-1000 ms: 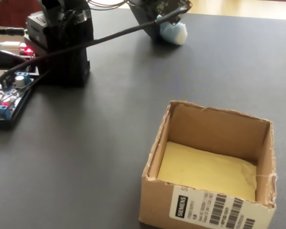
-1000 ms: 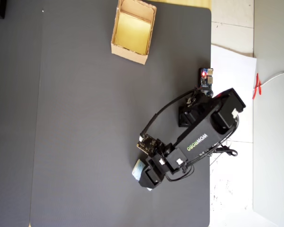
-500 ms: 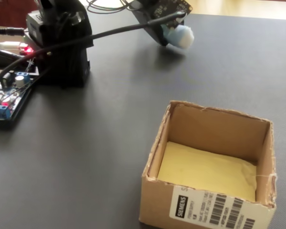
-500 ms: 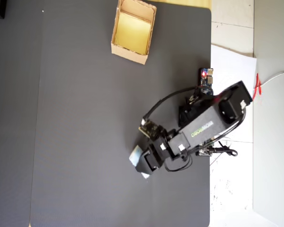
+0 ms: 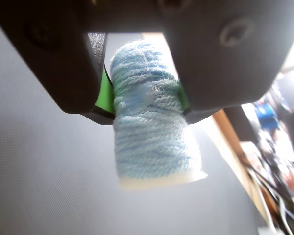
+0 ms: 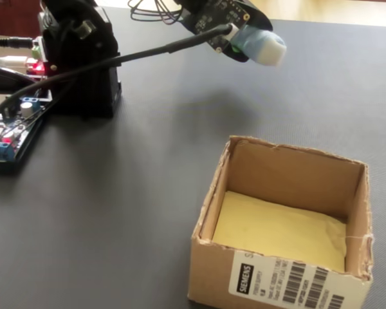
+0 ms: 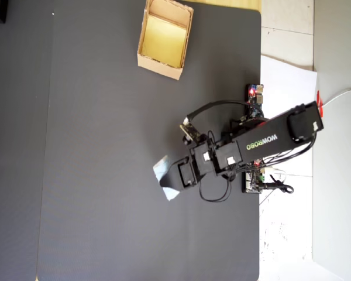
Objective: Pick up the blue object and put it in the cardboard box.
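The blue object (image 5: 149, 132) is a pale blue wound-yarn lump, clamped between the green-padded jaws of my gripper (image 5: 144, 95) in the wrist view. It hangs clear above the dark mat. The fixed view shows the blue object (image 6: 262, 46) sticking out of the gripper (image 6: 239, 44) high at the back, well above and behind the cardboard box (image 6: 280, 267). From overhead, the blue object (image 7: 164, 178) sits at the gripper (image 7: 174, 178) tip, far below the cardboard box (image 7: 158, 66) at the top of the picture. The box is open-topped with a yellowish inside.
The arm's base (image 6: 80, 61) and a circuit board with wires (image 6: 9, 129) stand at the left of the fixed view. A wooden table edge (image 5: 230, 132) and clutter lie to the right in the wrist view. The dark mat (image 7: 105, 175) ends at white paper on the right.
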### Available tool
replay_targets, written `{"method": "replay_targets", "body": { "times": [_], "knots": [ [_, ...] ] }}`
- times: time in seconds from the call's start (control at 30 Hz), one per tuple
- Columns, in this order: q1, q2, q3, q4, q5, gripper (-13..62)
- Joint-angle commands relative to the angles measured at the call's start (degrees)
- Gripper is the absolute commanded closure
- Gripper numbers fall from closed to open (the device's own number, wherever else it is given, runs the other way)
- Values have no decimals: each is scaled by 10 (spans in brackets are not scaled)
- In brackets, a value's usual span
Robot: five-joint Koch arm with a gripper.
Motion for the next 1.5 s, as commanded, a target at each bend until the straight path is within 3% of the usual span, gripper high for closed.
{"method": "replay_targets", "body": {
  "times": [0.0, 0.97, 1.17, 1.47],
  "knots": [
    [18, 26, -15, -64, 11, 387],
    [419, 75, 8, -149, -61, 387],
    [475, 35, -77, -112, -82, 387],
    [553, -112, -237, -92, -98, 387]
  ]
}}
